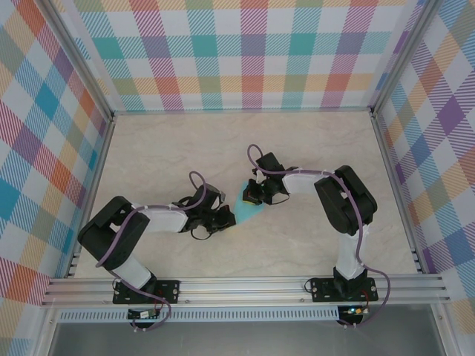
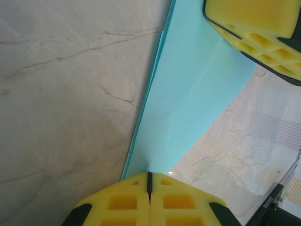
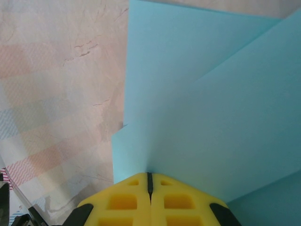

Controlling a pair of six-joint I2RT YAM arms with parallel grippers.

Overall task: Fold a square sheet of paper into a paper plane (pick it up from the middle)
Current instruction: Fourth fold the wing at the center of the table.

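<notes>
Left hand (image 2: 149,178) is pinched shut on one tip of the paper (image 2: 188,94); right hand (image 3: 149,178) clamps the opposite edge. Folded paper sits between them, mid counter (image 1: 163,148).

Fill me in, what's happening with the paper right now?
Both arms hold the turquoise paper between them at the middle of the table. The left fingers are shut on one edge, and the right fingers are shut on the opposite side. The paper is already folded into overlapping creased layers, so the folding is under way.
</notes>
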